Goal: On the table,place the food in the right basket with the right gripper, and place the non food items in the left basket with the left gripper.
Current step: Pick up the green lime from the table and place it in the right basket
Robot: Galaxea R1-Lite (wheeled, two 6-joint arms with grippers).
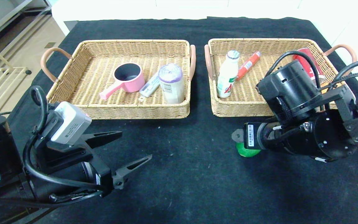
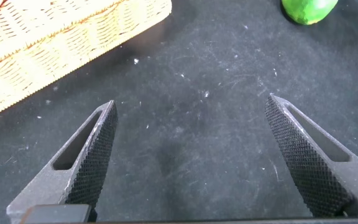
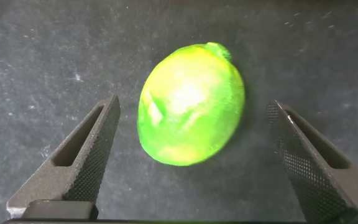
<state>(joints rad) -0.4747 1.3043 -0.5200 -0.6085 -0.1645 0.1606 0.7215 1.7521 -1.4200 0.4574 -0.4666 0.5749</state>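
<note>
A green lime-like fruit (image 1: 246, 151) lies on the black table in front of the right basket (image 1: 259, 40). My right gripper (image 1: 241, 143) hangs just above it, open; in the right wrist view the fruit (image 3: 191, 112) lies between the spread fingers (image 3: 86, 155) without touching them. My left gripper (image 1: 136, 145) is open and empty over bare cloth at the front left, in front of the left basket (image 1: 135, 42). In the left wrist view the left gripper (image 2: 191, 100) holds nothing, and the fruit (image 2: 308, 9) shows far off.
The left basket holds a pink pot (image 1: 128, 77), a white and blue item (image 1: 150, 86) and a purple-lidded jar (image 1: 171, 82). The right basket holds a white bottle (image 1: 228, 74), an orange tube (image 1: 248, 65) and a red cup (image 1: 309, 63) partly behind my right arm.
</note>
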